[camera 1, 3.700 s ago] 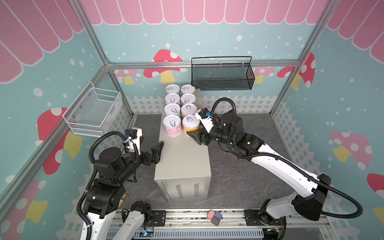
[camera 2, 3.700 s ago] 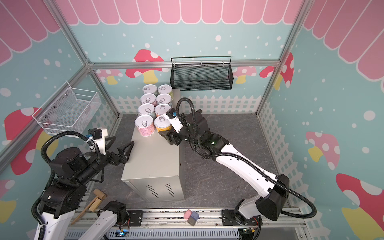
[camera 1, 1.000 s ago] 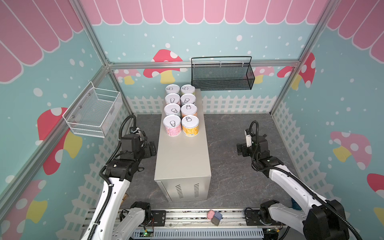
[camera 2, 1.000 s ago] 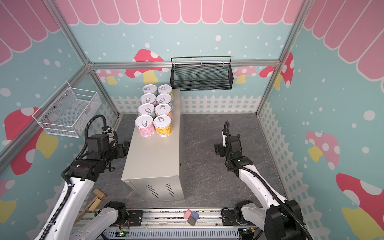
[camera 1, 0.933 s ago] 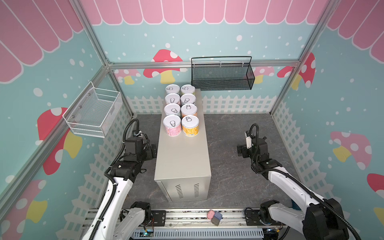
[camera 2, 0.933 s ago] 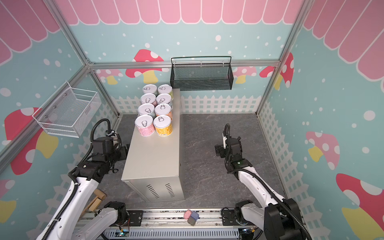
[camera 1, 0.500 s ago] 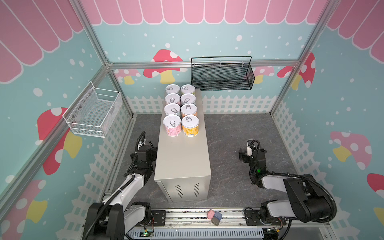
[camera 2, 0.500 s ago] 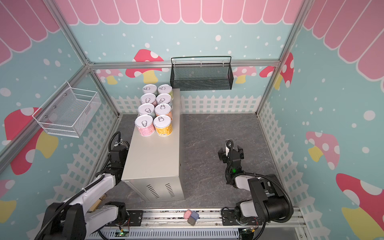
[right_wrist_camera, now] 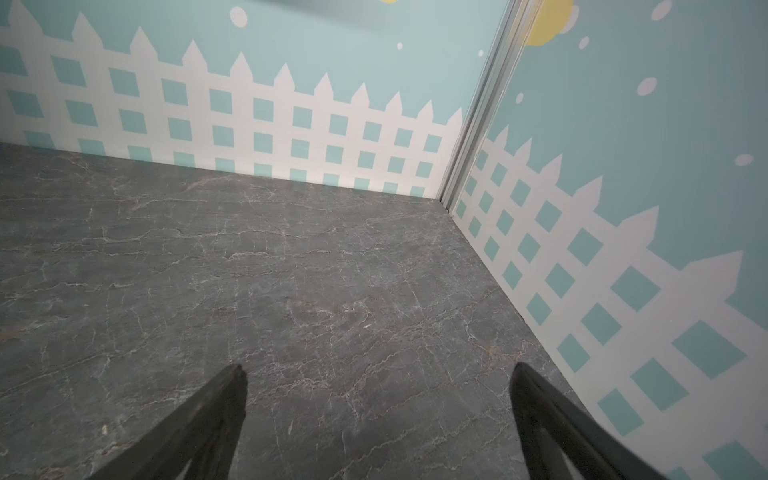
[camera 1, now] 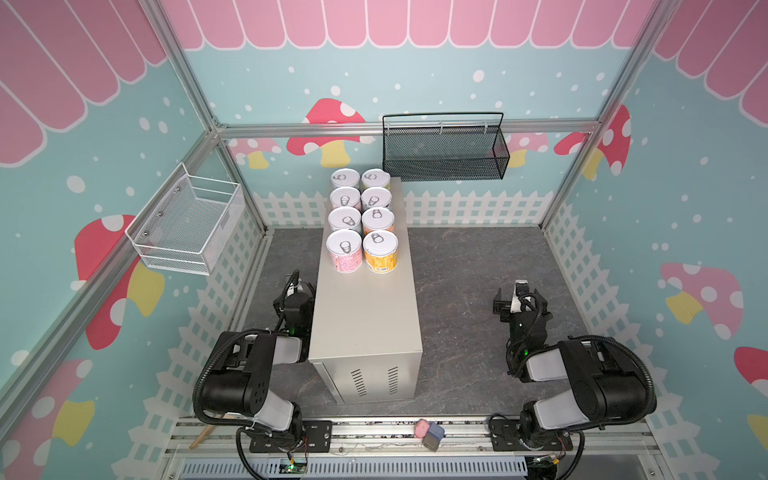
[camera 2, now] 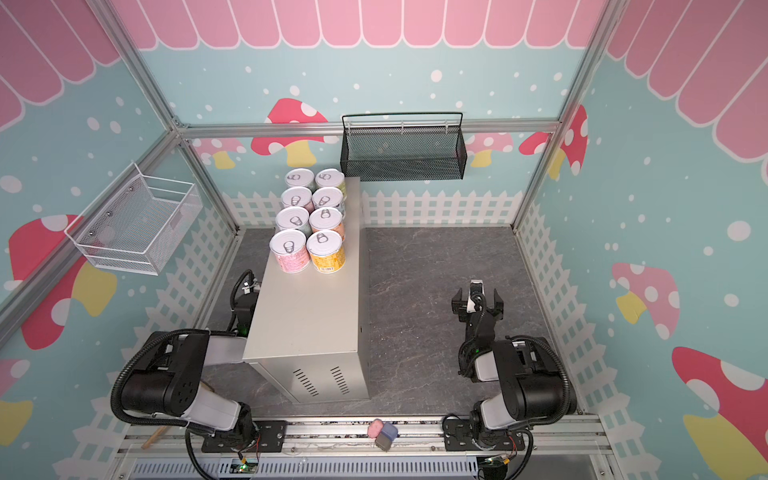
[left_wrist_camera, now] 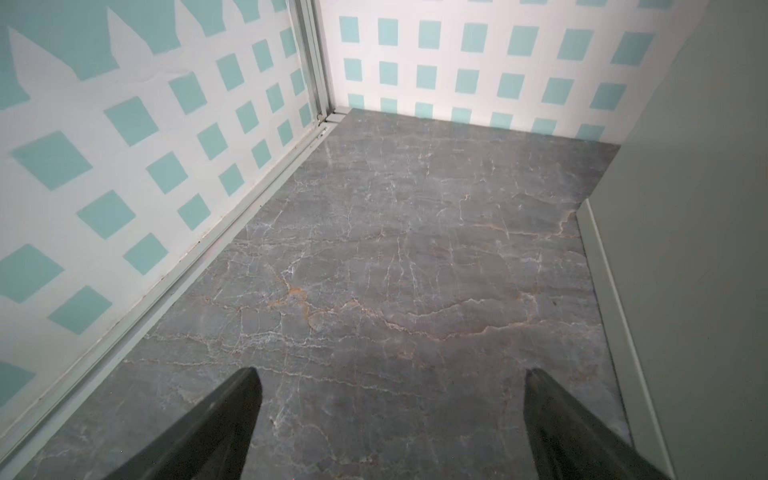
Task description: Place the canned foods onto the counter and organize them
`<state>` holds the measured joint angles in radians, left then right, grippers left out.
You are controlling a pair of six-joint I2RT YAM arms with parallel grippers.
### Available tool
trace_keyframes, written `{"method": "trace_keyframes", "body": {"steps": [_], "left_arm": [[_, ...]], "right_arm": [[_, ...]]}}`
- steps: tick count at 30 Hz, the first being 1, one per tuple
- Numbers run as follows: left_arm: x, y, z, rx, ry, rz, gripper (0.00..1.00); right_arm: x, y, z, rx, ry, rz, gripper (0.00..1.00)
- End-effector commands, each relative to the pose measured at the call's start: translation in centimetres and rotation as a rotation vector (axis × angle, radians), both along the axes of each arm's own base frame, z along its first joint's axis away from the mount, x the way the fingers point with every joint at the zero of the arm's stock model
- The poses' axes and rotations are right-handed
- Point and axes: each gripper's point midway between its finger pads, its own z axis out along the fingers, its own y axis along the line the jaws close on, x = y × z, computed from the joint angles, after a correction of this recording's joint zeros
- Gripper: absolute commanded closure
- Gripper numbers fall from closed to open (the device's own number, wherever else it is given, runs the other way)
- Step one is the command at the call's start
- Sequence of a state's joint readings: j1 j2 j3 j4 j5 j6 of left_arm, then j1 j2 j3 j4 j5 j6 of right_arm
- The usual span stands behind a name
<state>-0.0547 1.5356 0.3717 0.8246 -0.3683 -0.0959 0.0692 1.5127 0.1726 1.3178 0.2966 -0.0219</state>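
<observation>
Several canned foods (camera 1: 361, 220) stand upright in two neat columns on the far half of the counter (camera 1: 365, 328), seen in both top views; the nearest pair are a pink can (camera 2: 289, 251) and an orange can (camera 2: 326, 251). My left gripper (camera 1: 297, 291) rests low beside the counter's left side, open, with only floor between its fingers (left_wrist_camera: 390, 382). The right gripper (camera 1: 517, 297) sits low over the floor to the right of the counter, open and empty (right_wrist_camera: 378, 378). Both arms are folded back near their bases. No can shows in either wrist view.
A black wire basket (camera 1: 444, 149) hangs on the back wall just behind the cans. A white wire basket (camera 1: 187, 226) hangs on the left wall. The dark marbled floor (camera 1: 465, 266) spreads right of the counter. Small pink and blue items (camera 1: 430, 430) lie on the front rail.
The right gripper has left the orange can and drawn back. Both arms have folded down and back to their bases, lowering the grippers to the floor. The cans have not moved.
</observation>
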Motion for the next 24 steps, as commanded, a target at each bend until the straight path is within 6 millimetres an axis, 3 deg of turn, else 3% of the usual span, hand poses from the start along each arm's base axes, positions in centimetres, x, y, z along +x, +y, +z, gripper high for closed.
{"method": "trace_keyframes", "body": {"steps": [1,7,11,14,20,24], "left_arm": [[0.7,-0.3,2.1,0.0,-0.085,-0.017,0.01],[0.2,-1.5,2.6,0.035,-0.141,-0.067,0.01],[-0.2,-4.3,3.0,0.058,-0.175,-0.228,0.01],[-0.6,-5.0,3.0,0.079,-0.182,-0.254,0.01],[0.8,-2.2,2.3,0.06,-0.095,-0.082,0.01],[0.8,-2.1,2.3,0.06,-0.096,-0.079,0.01]], "right_arm": [[0.5,0.0,0.8,0.035,-0.039,0.018,0.01],[0.2,-0.4,1.0,0.034,-0.058,-0.002,0.01],[0.3,-0.4,0.9,0.033,-0.054,-0.001,0.01],[0.3,-0.4,1.0,0.033,-0.056,-0.002,0.01],[0.3,-0.4,1.0,0.033,-0.058,-0.001,0.01],[0.3,-0.4,1.0,0.033,-0.056,-0.001,0.01]]}}
